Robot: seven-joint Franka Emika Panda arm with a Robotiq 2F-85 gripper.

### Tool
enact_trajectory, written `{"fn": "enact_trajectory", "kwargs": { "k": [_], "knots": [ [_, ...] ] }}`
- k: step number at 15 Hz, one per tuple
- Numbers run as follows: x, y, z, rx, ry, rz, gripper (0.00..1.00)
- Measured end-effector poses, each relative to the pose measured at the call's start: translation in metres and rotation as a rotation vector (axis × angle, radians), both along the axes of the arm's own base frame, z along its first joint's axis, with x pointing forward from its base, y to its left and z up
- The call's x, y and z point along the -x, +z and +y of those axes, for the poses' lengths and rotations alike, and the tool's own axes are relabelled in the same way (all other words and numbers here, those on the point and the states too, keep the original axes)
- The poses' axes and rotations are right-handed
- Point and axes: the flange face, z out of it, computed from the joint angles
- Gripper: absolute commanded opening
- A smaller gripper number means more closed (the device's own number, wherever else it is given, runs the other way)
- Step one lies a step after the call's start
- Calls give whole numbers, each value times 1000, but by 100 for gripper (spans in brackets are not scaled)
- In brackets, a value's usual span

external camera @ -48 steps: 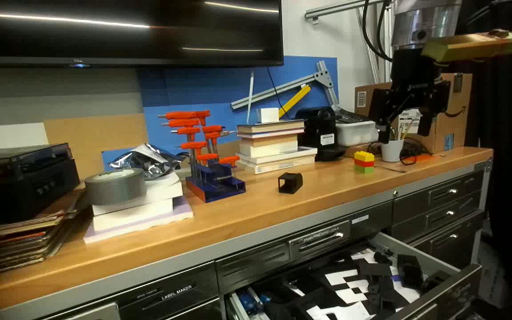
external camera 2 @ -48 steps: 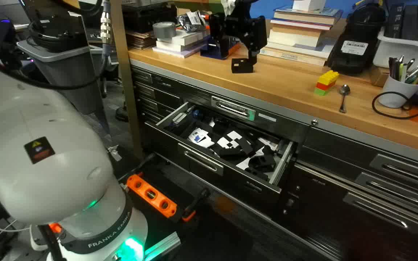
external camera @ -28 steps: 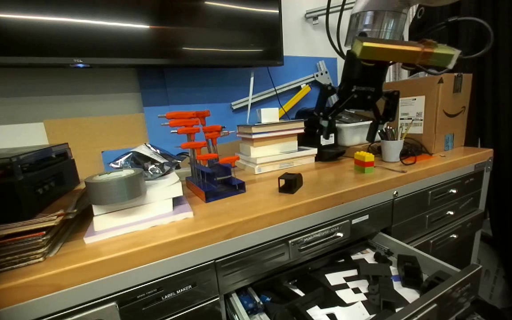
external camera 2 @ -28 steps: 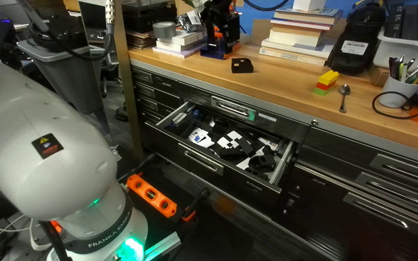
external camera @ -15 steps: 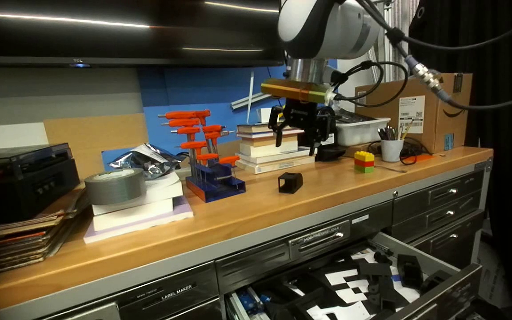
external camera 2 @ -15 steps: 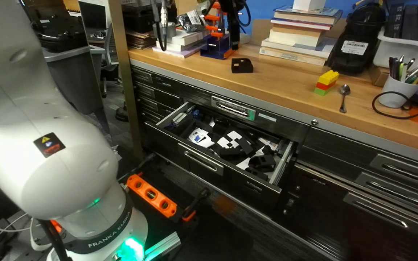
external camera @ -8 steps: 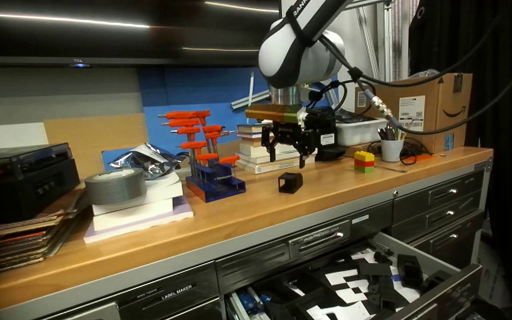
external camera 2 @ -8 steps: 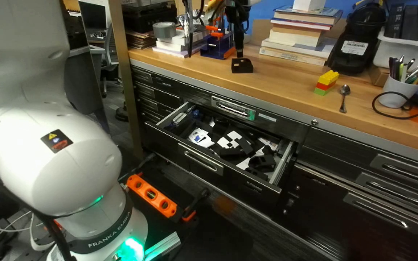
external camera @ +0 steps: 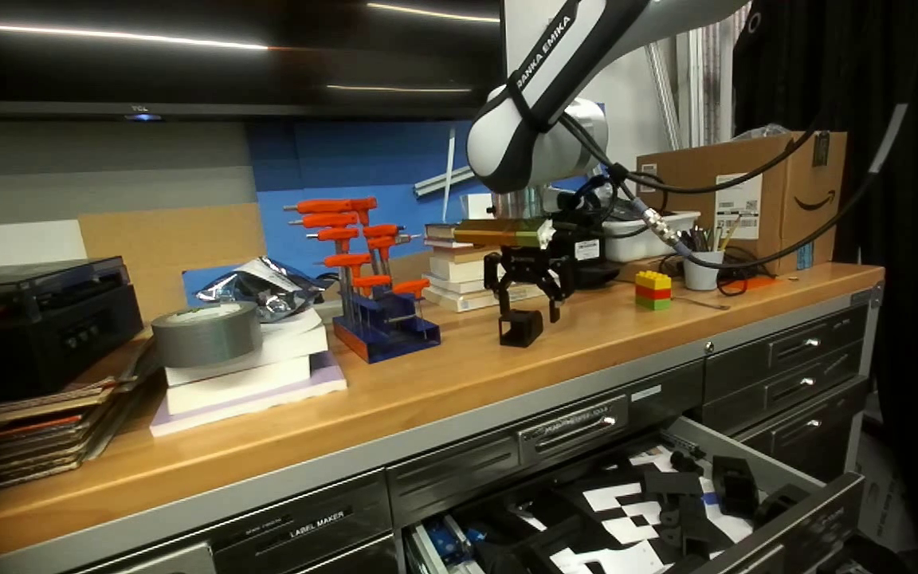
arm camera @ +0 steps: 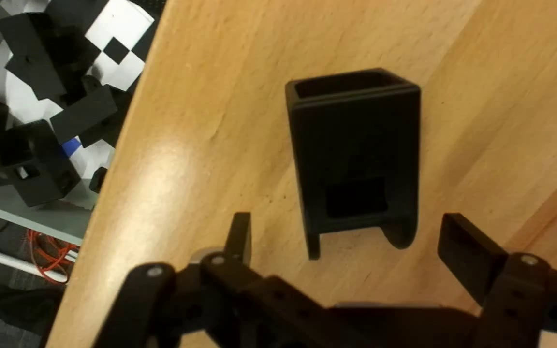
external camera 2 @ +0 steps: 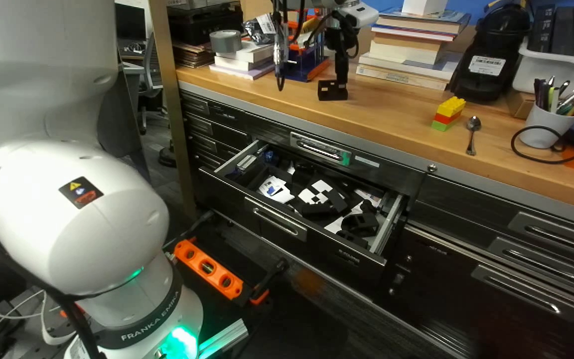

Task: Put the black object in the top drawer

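Observation:
The black object [external camera: 521,328] is a small hollow black block with a rounded end, resting on the wooden worktop. It also shows in an exterior view [external camera 2: 332,91] and in the wrist view [arm camera: 356,150]. My gripper [external camera: 530,313] is open and points down just above it. In the wrist view the fingertips [arm camera: 348,237] stand apart on either side of the object's near end, with gaps to both sides. The second drawer [external camera 2: 277,219] down is pulled open below the worktop, with black parts and black-and-white sheets inside. Its side wall shows in the wrist view [arm camera: 22,220].
A blue stand with orange-handled tools [external camera: 387,327] and a stack of books [external camera: 467,295] stand near the gripper. Toy bricks [external camera: 653,291] and a pen cup [external camera: 702,269] are farther right. A shut drawer [external camera 2: 319,148] lies above the open one. The worktop edge [arm camera: 128,116] is close.
My arm has swung in over the worktop and come down, bringing the open gripper from high on the right to the black object. The black object and the drawer have not moved.

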Motion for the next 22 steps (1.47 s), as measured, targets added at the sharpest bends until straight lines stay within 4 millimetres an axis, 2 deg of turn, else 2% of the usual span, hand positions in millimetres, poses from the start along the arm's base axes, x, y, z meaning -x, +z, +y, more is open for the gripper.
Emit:
{"fn": "enact_trajectory", "kwargs": {
  "k": [4, 7, 14, 15, 16, 22],
  "knots": [
    [-7, -17, -9, -9, 26, 35, 100],
    [-8, -25, -7, -55, 104, 81, 100],
    [-9, -20, -4, -106, 232, 139, 100],
    [-9, -19, -5, -107, 241, 142, 92],
    [-10, -18, -5, -107, 247, 146, 73],
    [-15, -17, -5, -107, 283, 160, 32]
  ]
}}
